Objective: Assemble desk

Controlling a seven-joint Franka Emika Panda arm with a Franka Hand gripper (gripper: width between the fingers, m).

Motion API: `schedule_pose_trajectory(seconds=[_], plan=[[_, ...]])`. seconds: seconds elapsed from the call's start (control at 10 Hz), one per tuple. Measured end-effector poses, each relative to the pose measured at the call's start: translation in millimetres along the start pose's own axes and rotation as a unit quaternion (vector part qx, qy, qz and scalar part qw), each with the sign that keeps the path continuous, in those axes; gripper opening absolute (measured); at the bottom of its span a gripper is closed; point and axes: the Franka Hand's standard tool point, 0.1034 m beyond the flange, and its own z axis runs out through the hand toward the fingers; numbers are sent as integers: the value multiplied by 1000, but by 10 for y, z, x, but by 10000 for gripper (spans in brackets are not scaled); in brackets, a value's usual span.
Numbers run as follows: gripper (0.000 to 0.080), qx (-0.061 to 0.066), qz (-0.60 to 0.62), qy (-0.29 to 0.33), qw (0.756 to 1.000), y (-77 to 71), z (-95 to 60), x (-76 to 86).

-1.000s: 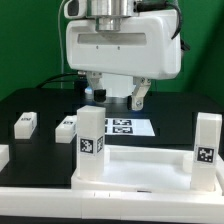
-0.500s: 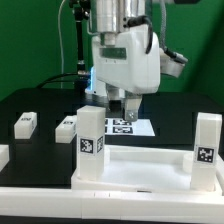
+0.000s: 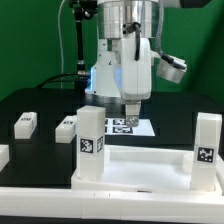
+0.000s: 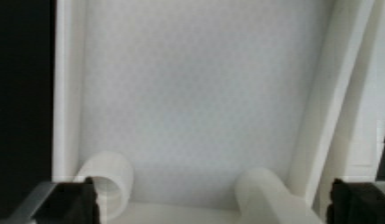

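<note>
The desk panel (image 3: 140, 165), white and rimmed, lies at the front of the table. Two white square legs stand upright in its corners, one at the exterior view's left (image 3: 90, 140) and one at the right (image 3: 207, 150), each with a black-and-white tag. Two loose legs (image 3: 25, 123) (image 3: 67, 125) lie on the black table to the left. My gripper (image 3: 130, 112) hangs behind the panel, above the marker board (image 3: 125, 126), open and empty. In the wrist view the gripper (image 4: 210, 205) has its dark fingers (image 4: 64, 205) far apart over the white panel (image 4: 198, 100).
Another white part (image 3: 3, 155) shows at the exterior view's left edge. Two blurred rounded white shapes (image 4: 109, 185) (image 4: 269, 195) lie between the fingers in the wrist view. Cables and a green wall are behind the arm.
The hand has turned about an eighth of a turn: its broad face showed a second ago and it is now seen more edge on. It has also shifted slightly to the exterior view's right. The parts have not moved.
</note>
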Motion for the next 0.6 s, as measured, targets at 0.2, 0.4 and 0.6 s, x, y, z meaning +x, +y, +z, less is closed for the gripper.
schedule_pose_trajectory(seconds=[0.2, 0.4, 0.6], plan=[[649, -20, 11, 2, 1000, 281, 171, -22], [649, -37, 7, 12, 999, 461, 385, -38], [649, -57, 1, 22, 998, 572, 623, -28]])
